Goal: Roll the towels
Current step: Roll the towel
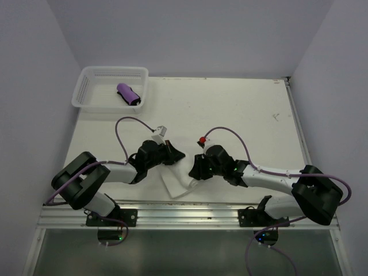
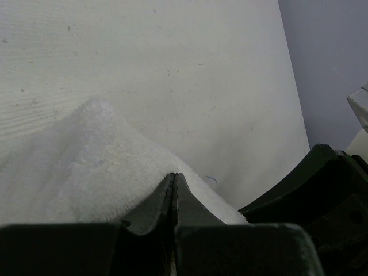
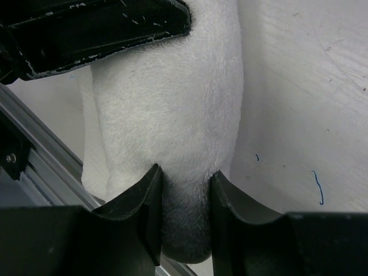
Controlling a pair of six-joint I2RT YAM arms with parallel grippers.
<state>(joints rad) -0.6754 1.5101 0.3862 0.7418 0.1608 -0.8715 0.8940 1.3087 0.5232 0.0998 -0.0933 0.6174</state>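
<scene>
The large fluffy white towel (image 1: 177, 187) lies bunched into a thick roll near the table's front edge, between my two grippers. My right gripper (image 3: 184, 172) is shut on one end of that roll (image 3: 167, 103), a finger pressed into each side. My left gripper (image 2: 173, 175) is shut, its tips together and lying against the white towel (image 2: 86, 161); whether any cloth is pinched does not show. One left finger (image 3: 103, 29) crosses the roll's far end in the right wrist view. The small purple towel (image 1: 129, 94) lies rolled in the basket.
The white mesh basket (image 1: 115, 69) stands at the table's back left corner. A metal rail (image 1: 184, 210) runs along the near edge, close beside the roll (image 3: 34, 144). Walls close in the left, back and right sides. Small blue pen marks (image 3: 319, 187) dot the table.
</scene>
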